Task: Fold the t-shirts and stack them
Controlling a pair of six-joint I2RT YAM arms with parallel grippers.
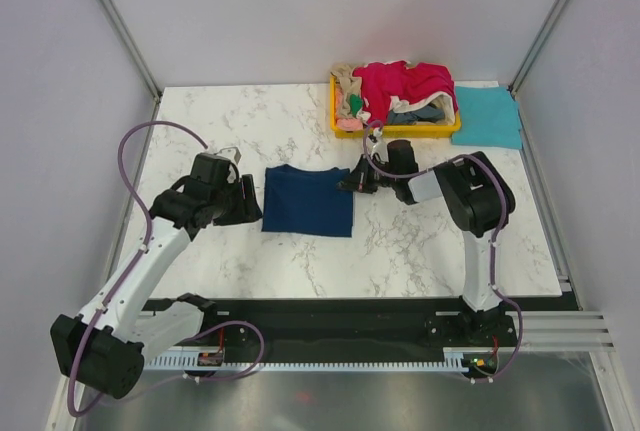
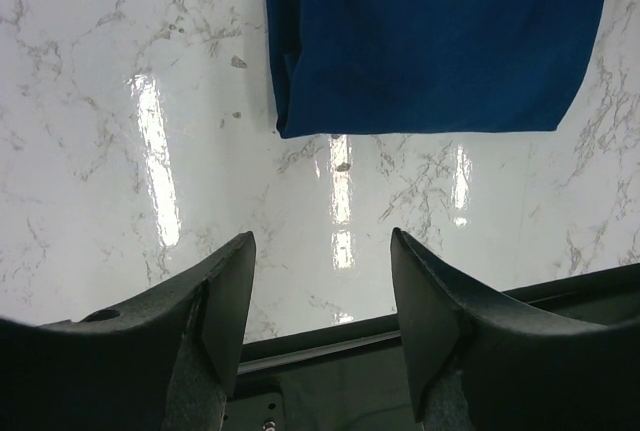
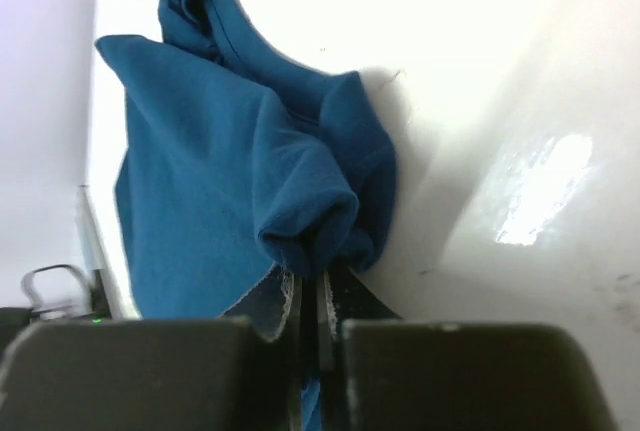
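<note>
Marble table (image 1: 250,111). Navy t-shirt (image 1: 308,201) lies mid-table, folded to a rough rectangle. Yellow tray (image 1: 420,132) at 1 o'clock holds a heap of t-shirts (image 1: 405,81), crimson uppermost. Teal t-shirt (image 1: 486,116) lies folded flat at the tray's 3 o'clock.

Right gripper (image 1: 358,181) is at the navy t-shirt's 2 o'clock corner, fingers pinched tight on a bunched cloth edge. Left gripper (image 1: 250,201) is at its 9 o'clock, fingers apart, holding nothing.

Step, as I judge it: a fold of the navy tee, or moving it to the stack. Next move probably needs the pinched edge lifted without dragging the layers apart.
</note>
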